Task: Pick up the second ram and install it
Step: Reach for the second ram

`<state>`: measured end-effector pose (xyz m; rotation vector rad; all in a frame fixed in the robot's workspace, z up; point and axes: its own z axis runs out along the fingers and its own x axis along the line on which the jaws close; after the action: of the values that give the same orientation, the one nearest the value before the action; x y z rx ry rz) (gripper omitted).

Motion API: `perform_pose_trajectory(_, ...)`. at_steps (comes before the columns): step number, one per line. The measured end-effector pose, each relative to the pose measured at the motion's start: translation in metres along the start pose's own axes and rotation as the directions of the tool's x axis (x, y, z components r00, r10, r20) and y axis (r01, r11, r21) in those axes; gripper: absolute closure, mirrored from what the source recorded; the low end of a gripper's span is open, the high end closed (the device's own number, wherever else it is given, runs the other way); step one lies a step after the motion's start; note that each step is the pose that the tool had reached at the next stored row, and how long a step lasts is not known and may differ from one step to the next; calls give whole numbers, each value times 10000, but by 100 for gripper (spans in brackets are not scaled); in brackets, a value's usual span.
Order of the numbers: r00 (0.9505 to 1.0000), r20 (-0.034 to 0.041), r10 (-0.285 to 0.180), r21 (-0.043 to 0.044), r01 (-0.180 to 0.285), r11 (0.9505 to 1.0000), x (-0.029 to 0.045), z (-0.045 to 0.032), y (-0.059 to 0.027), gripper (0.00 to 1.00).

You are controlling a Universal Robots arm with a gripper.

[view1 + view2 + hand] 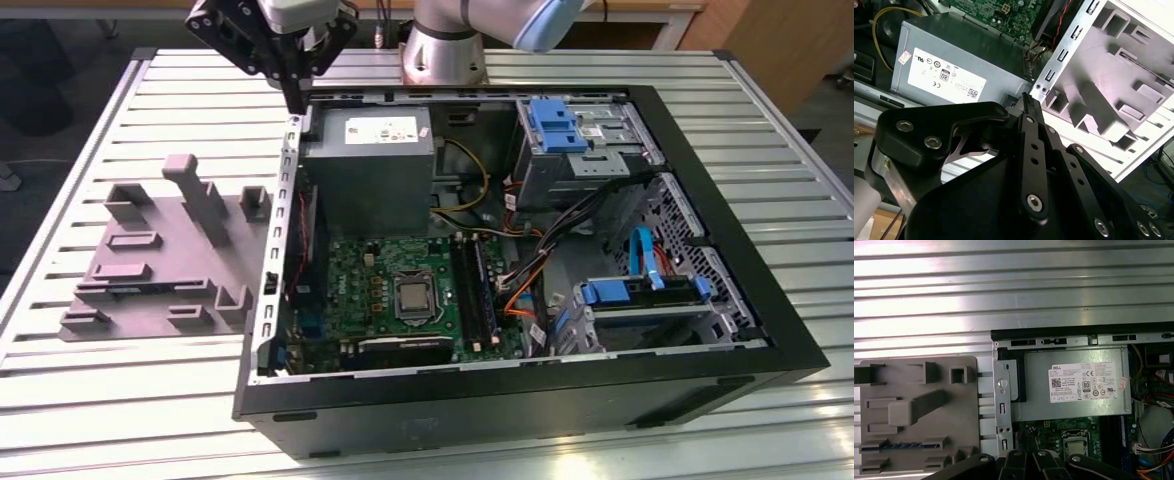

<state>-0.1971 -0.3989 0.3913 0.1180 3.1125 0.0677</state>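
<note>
Beginning nearest in the exterior view with the black computer case, lying on its side on the slatted metal desk with its open interior facing up. Finding inside it a green motherboard with long black slots running beside the processor socket. Moving to the exterior view's left, meeting a grey moulded fixture sitting on the desk just beside the case wall. Spotting the second ram in the first wrist view as a thin bluish strip lying along one of the fixture's long holders, outside the case, well apart from the slots and with nothing gripping it. Going further back inside the case, passing a grey power supply and bright blue drive-bay brackets. Reaching the black fingers hanging over the far corner of the case wall next to the power supply, pressed together to a single tip and holding nothing, well apart from the second ram. Ending at the arm's base standing on the desk behind the case.
</note>
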Motion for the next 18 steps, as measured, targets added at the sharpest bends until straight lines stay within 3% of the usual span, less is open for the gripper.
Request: perform_pose_trajectory(18,10000,0,0,1,0,10000,101,8,-8,89)
